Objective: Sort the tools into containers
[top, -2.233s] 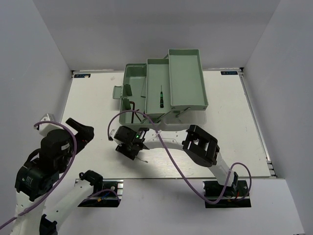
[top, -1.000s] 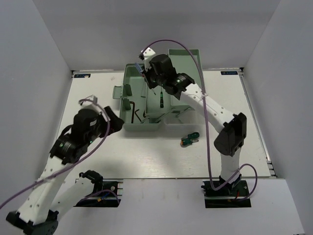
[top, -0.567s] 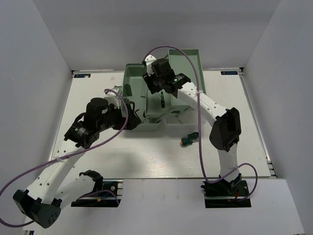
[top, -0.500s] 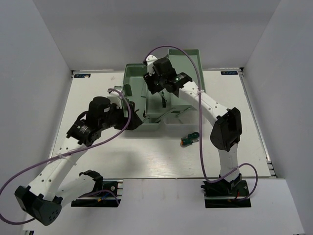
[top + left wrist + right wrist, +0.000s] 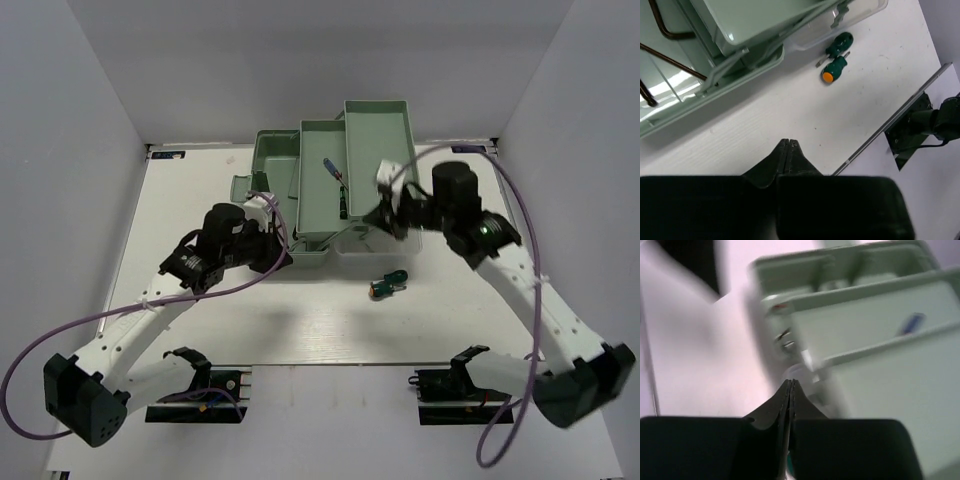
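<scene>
On the surface (image 5: 200, 200) just before the toolbox (image 5: 268, 165), near its right end, two stubby green-and-orange screwdrivers (image 5: 388, 283) lie slantwise, closer to the right arm (image 5: 500, 250) than the left arm (image 5: 150, 310), both arms' jaws pressed together, empty.

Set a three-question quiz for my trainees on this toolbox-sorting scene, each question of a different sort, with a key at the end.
1. True or false: the two stubby green-and-orange screwdrivers lie on the white table, outside the pale mint-green cantilever toolbox.
2. Where does the slim blue-handled screwdriver lie?
A. in the toolbox's middle tray
B. on the table
C. between a gripper's fingers
3. Fill the gap: in the wrist views, the left gripper and the right gripper are both ____, with nothing between their fingers.

Key: 1 true; 2 A; 3 shut.
</scene>
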Available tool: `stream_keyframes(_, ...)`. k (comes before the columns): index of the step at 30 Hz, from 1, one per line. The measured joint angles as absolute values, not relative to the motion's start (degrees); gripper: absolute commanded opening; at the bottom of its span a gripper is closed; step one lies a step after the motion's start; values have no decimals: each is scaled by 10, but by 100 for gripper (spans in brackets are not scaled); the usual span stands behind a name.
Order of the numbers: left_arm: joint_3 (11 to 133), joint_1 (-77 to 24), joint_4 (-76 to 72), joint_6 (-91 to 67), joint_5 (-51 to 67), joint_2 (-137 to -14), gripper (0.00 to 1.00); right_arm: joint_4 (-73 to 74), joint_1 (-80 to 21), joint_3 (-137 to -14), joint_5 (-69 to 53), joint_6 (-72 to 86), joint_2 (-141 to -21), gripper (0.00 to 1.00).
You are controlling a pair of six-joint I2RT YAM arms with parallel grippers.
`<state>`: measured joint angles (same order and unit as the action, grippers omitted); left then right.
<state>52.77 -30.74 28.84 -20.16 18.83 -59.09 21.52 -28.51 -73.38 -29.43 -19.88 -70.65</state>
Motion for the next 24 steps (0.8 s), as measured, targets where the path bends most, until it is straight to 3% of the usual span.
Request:
stream_keyframes(1,517,-309,284,-203,191,-592,9,238,-288,-691,-329,-258,-667,12)
stream_keyframes(2,509,-312,280,-205,192,-592,15,255,-292,-651,-357,-323,-637,45)
stream_keyframes(3,502,-314,277,-206,194,-592,32,286,-298,-597,-382,-402,-605,67)
stream_keyframes(7,495,-324,265,-211,198,-596,55,355,-296,-484,-396,-545,-583,75)
stream_keyframes(10,495,-330,259,-212,199,-599,60,382,-294,-431,-396,-611,-592,76)
stream_keyframes(24,475,-348,254,-236,174,-571,61,238,-293,-302,-348,-749,-620,76)
